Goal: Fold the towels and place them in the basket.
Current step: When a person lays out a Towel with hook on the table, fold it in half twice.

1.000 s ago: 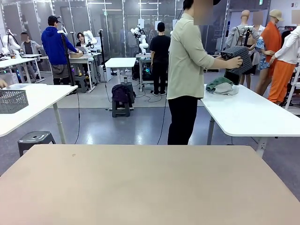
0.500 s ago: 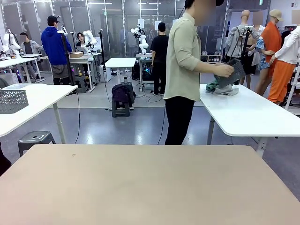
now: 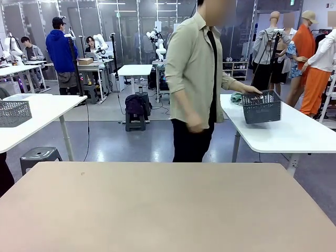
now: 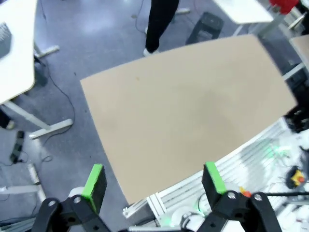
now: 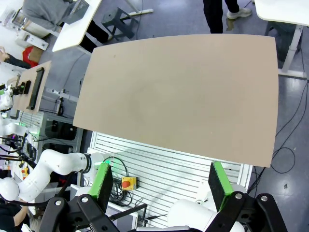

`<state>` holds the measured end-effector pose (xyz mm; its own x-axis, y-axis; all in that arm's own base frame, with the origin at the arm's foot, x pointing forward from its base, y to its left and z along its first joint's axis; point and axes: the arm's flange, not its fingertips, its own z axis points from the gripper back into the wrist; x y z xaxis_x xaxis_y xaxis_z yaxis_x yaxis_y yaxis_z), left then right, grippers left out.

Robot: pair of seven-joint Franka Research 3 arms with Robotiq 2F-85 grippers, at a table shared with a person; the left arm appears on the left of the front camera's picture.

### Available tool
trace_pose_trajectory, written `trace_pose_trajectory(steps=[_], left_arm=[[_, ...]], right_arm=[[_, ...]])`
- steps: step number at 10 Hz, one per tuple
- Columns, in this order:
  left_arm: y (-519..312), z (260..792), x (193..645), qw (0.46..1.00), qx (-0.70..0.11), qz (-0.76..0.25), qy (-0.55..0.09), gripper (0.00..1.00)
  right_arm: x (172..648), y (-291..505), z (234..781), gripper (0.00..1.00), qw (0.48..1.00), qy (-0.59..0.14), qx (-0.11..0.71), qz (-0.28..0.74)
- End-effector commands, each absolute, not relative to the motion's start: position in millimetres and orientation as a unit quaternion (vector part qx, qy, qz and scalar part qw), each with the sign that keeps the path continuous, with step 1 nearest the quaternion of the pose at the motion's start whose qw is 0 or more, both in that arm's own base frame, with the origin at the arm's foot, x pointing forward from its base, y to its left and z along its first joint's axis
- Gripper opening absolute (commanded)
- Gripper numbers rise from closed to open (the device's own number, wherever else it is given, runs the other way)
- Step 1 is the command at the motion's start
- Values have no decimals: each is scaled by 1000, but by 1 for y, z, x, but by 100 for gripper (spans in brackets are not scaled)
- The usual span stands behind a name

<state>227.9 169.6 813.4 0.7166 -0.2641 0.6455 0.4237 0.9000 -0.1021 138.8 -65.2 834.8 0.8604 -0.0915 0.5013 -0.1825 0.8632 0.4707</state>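
Note:
The dark grey mesh basket [image 3: 261, 106] stands on a white table [image 3: 294, 134] beyond my own table, at the far right. A person [image 3: 195, 79] stands between the two tables with one hand on the basket's rim. A bit of green towel [image 3: 237, 97] peeks out beside the basket; the rest of the towels are hidden behind it. My left gripper [image 4: 153, 180] hangs open high above the bare beige table [image 4: 193, 111], nothing between its green pads. My right gripper [image 5: 160, 180] is open too, high over the same table [image 5: 178, 92].
A second grey basket [image 3: 13, 113] sits on a white table at the left, with a grey stool [image 3: 38, 156] below it. My left arm's white links [image 5: 53, 164] show beside the slatted base in the right wrist view.
The person has set the basket down on the white table where the heap of cloths lay, and has turned toward my table. Both grippers stay open and still.

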Motion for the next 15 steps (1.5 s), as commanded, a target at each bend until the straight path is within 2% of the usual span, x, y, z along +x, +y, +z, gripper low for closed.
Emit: trace_pose_trajectory(steps=[1, 15], left_arm=[[171, 812, 227, 918, -124, -186, -328, 100], [171, 812, 227, 918, -124, -186, -328, 100]], right_arm=[[137, -65, 836, 100, 929, -266, 258, 21], [137, -65, 836, 100, 929, -266, 258, 21]])
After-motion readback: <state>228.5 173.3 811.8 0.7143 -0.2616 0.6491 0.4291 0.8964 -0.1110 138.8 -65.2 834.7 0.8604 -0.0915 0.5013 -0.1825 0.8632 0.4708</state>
